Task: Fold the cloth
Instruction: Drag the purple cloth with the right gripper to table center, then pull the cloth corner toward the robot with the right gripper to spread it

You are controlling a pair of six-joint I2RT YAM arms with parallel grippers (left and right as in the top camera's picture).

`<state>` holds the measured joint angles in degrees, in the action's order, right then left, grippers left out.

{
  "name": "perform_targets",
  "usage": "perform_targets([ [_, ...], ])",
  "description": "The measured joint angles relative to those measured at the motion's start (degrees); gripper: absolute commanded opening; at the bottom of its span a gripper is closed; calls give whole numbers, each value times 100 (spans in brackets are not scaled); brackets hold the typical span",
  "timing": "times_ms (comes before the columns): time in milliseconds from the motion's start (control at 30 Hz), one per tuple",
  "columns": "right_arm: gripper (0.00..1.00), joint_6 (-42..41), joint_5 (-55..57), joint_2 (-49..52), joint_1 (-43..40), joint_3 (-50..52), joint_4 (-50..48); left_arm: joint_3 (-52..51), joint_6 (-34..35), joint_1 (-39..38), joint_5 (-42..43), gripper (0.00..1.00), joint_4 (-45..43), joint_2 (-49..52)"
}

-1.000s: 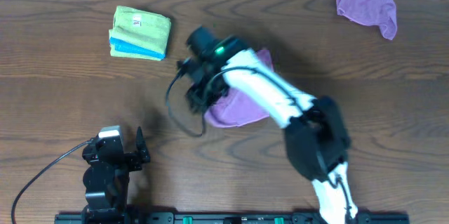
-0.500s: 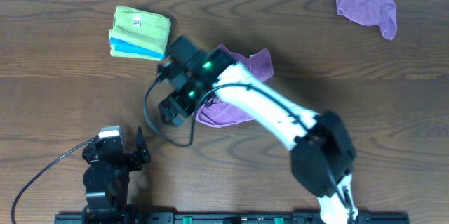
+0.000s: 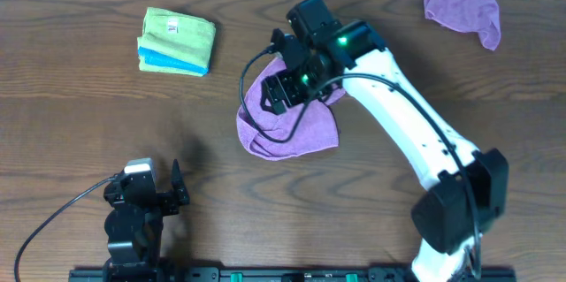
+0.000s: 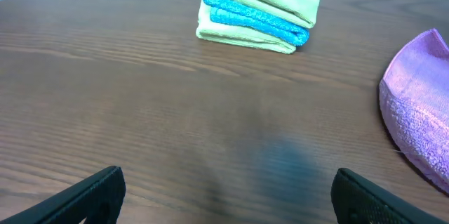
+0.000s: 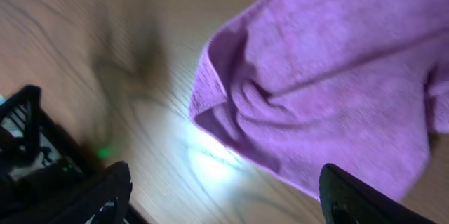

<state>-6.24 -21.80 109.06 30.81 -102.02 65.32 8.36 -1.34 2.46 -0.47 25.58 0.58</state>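
Note:
A purple cloth (image 3: pixel 287 127) lies folded over on the table's middle; it fills the upper right of the right wrist view (image 5: pixel 330 69) and shows at the right edge of the left wrist view (image 4: pixel 421 112). My right gripper (image 3: pixel 287 83) hovers above the cloth's upper part, open and empty, its fingers (image 5: pixel 105 196) wide apart. My left gripper (image 3: pixel 164 195) rests at the table's front left, open and empty, fingers (image 4: pixel 91 196) spread over bare wood.
A folded green and blue cloth stack (image 3: pixel 177 41) lies at the back left, also in the left wrist view (image 4: pixel 259 10). A second crumpled purple cloth (image 3: pixel 462 6) lies at the back right corner.
My right gripper swung left across the cloth, then back right and up, open. The purple cloth now lies folded over in a rounder shape. The left arm has not moved.

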Motion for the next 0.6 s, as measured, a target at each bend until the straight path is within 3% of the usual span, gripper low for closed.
perform_targets([
  [133, 86, 90, 61, -688, -308, 1239, -457, 0, 0, 0, 2, 95, -4, 0],
  [267, 99, 116, -59, -1639, -831, 2970, -1161, 0, 0, 0, 0, 95, -2, 0],
  [333, 99, 61, -190, -2173, -1051, 3762, -1554, 0, 0, 0, 0, 95, -7, 0],
  [467, 99, -461, -439, -3029, -1193, 5169, -2653, 0, 26, 0, 11, 95, -2, 0],
  [600, 99, -1198, -599, -3106, -1189, 6161, -3884, 0, 505, 0, 219, 95, -2, 0],
])
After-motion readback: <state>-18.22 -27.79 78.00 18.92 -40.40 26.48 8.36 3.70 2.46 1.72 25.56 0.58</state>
